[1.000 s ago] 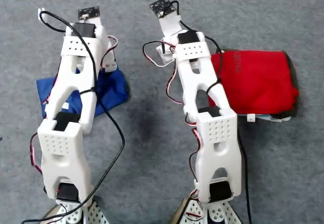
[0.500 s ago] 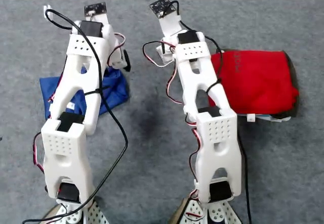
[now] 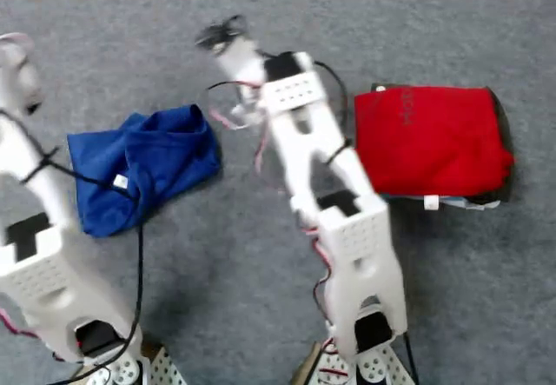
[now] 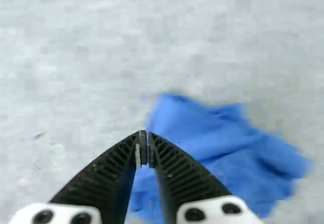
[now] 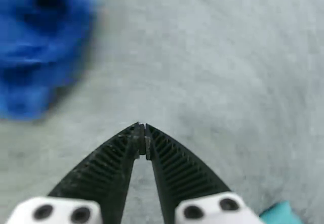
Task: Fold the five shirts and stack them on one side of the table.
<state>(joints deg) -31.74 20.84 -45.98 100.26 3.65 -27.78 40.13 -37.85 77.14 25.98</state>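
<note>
Grey felt-like cloth covers the bench on which both arms are mounted.

At the far left, the white left arm stands along the bench edge. The left jaws, black and ribbed, are closed tip to tip with nothing between them. They are held above the grey cloth at the edge of the crumpled blue fabric shirt.

This shirt lies immediately right of the left arm. It is unfolded and spread in an irregular heap, with a small white label showing on its near side. A black cable from the left arm crosses the near-left part of the shirt.

In the centre, the white right arm extends away from its base, between the blue shirt and the stack. The right jaws are likewise closed and empty, above bare grey cloth, with the blue shirt off to one side.

At the right, the folded red fabric shirt lies flat as the top item of a stack. Edges of darker and pale garments protrude beneath it along its near and right sides. The stack is well apart from the blue shirt.
</note>
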